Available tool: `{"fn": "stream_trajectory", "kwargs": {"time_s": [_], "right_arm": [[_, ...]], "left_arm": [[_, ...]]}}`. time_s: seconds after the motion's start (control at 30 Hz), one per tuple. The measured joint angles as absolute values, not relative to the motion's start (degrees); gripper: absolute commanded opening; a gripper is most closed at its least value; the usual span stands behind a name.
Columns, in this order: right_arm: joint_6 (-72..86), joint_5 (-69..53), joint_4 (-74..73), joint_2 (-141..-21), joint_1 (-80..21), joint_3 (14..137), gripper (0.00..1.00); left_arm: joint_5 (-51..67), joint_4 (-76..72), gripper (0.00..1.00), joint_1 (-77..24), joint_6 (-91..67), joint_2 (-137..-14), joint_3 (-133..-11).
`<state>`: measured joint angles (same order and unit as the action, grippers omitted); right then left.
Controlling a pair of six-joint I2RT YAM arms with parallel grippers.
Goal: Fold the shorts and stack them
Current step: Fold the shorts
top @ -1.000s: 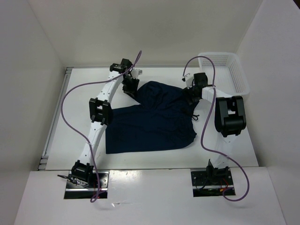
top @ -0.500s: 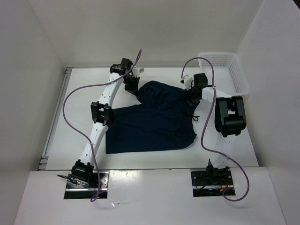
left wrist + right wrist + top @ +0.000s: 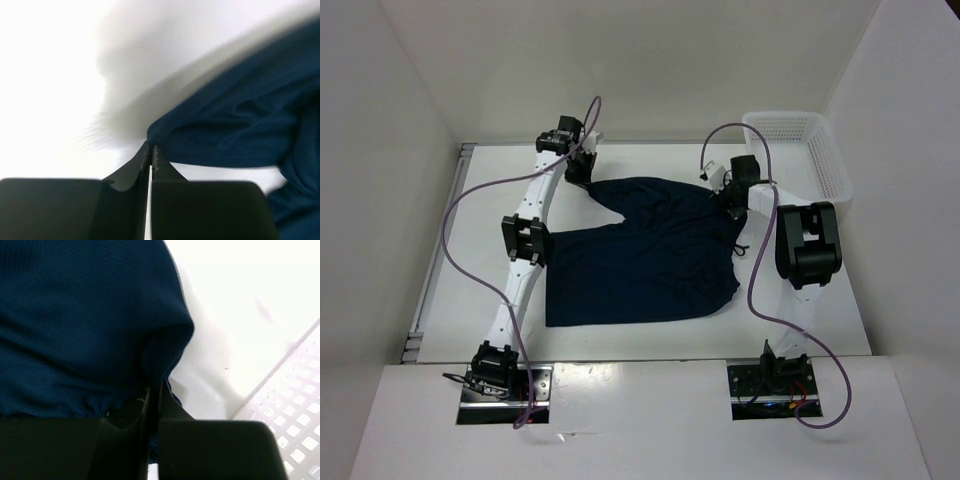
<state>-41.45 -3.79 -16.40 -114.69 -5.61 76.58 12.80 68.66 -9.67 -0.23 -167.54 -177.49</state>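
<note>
Two arms reach out over the white table [image 3: 470, 250] in the top view, and the shorts [image 3: 640, 260] lie spread between them, dark navy and mostly flat, their near edge toward the arm bases. The left fingers [image 3: 578, 173] are down at the far left corner of the cloth. The right fingers [image 3: 732, 207] are down at its far right edge. A white basket [image 3: 825, 160] sits in the far right corner of the table, apart from the shorts. Purple cables [image 3: 455, 215] loop off both arms.

Over to the left wrist, a blurred picture: the left fingers [image 3: 148, 154] are pinched tight, tips together on a corner of the shorts [image 3: 240, 125]. The fabric stretches away to the right, with a soft shadow on the table [image 3: 45, 75] behind it.

Now the right wrist: the right fingers [image 3: 148, 396] are squeezed together too, clamped on a bunched fold of the shorts [image 3: 75, 315]. Cloth fills the left side, rounded over at its edge. The basket [image 3: 295, 405] shows its mesh wall at the lower right, near the fingers, with bare table [image 3: 240, 300] between it and the fabric.
</note>
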Motion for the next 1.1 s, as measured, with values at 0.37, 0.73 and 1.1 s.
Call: {"fn": "stream_trajectory", "kwargs": {"time_s": [0.37, 0.73, 1.1], "right_arm": [[-38.5, 0.6, -15.7, -110.5, -12.6, 81.6, 0.00], [-38.7, 2.2, -14.2, -95.2, -16.6, 77.8, 0.00], [-40.7, 1.7, -15.5, -89.5, -19.0, 65.7, 0.00]], "left_arm": [[-9.8, 58.2, 0.00, -10.0, -0.2, -151.3, -177.5], [-16.7, 64.9, 0.00, -8.4, -0.2, -139.6, -179.2], [-9.4, 67.5, 0.00, -8.6, -0.2, -121.6, -131.7]]}}
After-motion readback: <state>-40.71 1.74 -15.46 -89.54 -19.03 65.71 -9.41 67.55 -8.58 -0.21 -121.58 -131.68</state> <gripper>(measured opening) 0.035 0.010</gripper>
